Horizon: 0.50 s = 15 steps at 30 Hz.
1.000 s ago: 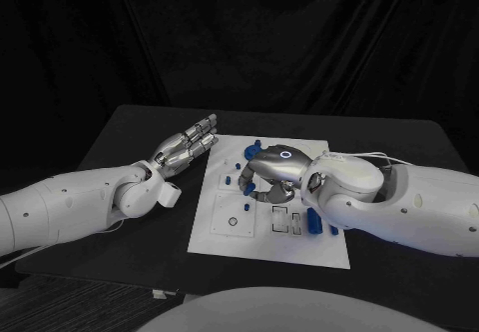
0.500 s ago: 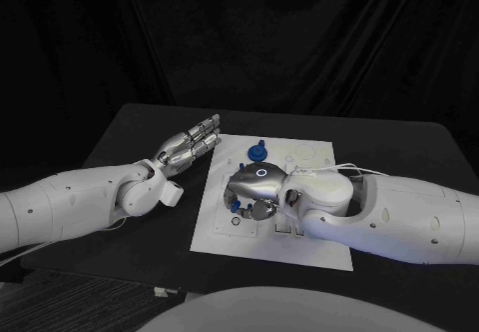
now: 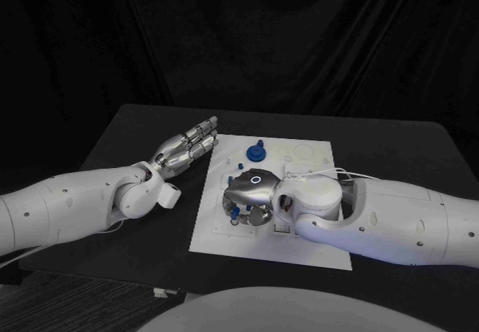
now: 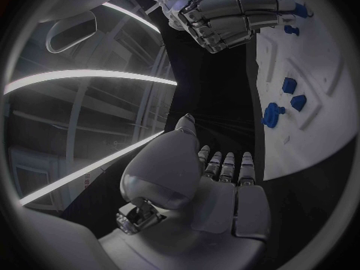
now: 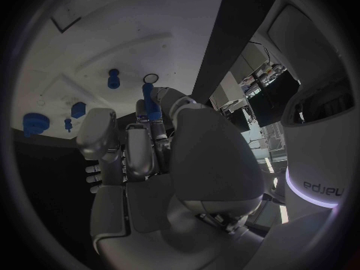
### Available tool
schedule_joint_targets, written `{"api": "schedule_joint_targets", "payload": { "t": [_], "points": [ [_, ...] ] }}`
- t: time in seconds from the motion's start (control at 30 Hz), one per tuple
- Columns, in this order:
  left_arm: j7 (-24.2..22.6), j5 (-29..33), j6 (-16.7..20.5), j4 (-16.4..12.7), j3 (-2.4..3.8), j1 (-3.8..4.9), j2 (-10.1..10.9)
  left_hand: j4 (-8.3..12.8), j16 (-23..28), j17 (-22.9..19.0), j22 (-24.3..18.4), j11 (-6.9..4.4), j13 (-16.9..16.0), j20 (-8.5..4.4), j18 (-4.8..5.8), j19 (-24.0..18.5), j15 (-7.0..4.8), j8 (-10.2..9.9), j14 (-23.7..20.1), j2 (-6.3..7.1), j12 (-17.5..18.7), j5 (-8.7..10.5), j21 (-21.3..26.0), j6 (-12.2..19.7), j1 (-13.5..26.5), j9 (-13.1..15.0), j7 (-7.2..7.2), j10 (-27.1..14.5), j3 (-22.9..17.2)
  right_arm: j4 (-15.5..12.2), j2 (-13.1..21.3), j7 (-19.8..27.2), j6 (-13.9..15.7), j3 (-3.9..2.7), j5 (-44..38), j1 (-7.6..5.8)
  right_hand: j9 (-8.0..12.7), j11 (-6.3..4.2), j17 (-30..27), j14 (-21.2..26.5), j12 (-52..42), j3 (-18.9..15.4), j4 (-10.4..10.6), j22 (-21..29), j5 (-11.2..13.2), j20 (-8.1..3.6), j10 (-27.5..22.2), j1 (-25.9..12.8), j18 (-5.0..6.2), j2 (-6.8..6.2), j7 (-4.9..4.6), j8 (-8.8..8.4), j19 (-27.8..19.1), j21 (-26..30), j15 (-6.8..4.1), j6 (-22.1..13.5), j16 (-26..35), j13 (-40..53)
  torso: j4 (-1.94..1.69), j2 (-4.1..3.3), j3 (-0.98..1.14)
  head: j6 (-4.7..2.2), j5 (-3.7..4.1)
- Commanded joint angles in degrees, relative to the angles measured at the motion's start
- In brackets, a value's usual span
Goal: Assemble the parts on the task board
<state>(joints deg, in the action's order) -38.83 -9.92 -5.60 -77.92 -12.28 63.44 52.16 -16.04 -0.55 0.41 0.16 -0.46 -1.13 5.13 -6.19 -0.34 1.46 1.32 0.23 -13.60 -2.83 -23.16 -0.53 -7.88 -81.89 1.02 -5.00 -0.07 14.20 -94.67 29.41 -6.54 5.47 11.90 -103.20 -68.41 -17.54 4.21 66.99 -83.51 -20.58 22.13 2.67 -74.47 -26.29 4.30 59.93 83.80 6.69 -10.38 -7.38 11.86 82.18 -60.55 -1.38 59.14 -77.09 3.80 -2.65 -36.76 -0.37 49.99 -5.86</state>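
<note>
The right hand (image 3: 252,196) pinched a blue part (image 5: 149,101) over the task board (image 3: 225,238). At ten o'clock, the left hand (image 3: 185,146) lay flat, fingers together, empty.

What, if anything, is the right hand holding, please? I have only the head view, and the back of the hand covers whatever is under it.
Observer: In the right wrist view, the right hand pinches a slender blue part between its fingertips.
Operator: Thank you. Where on the board is that part pointing?
Observer: Its free end lies close to a small round ring on the task board. I cannot tell whether the two touch.
</note>
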Motion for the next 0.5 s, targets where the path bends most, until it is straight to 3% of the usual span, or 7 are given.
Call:
{"api": "schedule_joint_targets", "payload": {
  "t": [0.03, 0.5],
  "points": [
    [-3.85, 0.02, -0.48, -0.14, 0.05, -0.26, -0.01, -0.61, 0.55, -0.41, -0.16, 0.57, 0.49, 0.29, -1.15, 0.34, 0.44, -0.08, -0.23, -0.17, -0.28, -0.7, 0.53, 0.12, -0.59, 0.19, 0.12, 0.15, 0.02, 0.24, -0.23, -1.13, -1.19, -0.02, -0.91, 0.45, -1.16, -0.75, -0.08, -1.14, -0.66, 1.0, -0.52, -7.71, 0.58, 0.13, 2.91, -0.88, -0.88, 1.24, 0.2, 0.0, -0.37, 0.72, 0.17, -0.58, -0.57, 2.01, 0.02, -0.03, 0.01, 0.01, 0.08],
    [-3.7, 0.02, -0.99, 0.0, 0.05, -0.88, -0.1, -0.61, 0.55, -0.41, -0.16, 0.81, 0.48, 0.52, -1.41, 0.34, 0.47, -0.08, -0.23, -0.29, -0.34, -0.79, 0.53, 0.09, -0.69, 0.19, 0.26, 0.16, -0.03, 0.93, -0.82, -1.07, -1.48, -0.02, -0.91, 1.31, -1.26, -0.79, -0.17, -1.1, -0.66, 1.1, -0.69, -7.69, 0.86, 0.17, 3.06, -0.77, -0.86, 1.41, 0.22, -0.04, -0.42, 0.81, 0.17, -0.55, -0.51, 2.11, 0.02, -0.04, 0.0, 0.01, 0.56]
  ]
}}
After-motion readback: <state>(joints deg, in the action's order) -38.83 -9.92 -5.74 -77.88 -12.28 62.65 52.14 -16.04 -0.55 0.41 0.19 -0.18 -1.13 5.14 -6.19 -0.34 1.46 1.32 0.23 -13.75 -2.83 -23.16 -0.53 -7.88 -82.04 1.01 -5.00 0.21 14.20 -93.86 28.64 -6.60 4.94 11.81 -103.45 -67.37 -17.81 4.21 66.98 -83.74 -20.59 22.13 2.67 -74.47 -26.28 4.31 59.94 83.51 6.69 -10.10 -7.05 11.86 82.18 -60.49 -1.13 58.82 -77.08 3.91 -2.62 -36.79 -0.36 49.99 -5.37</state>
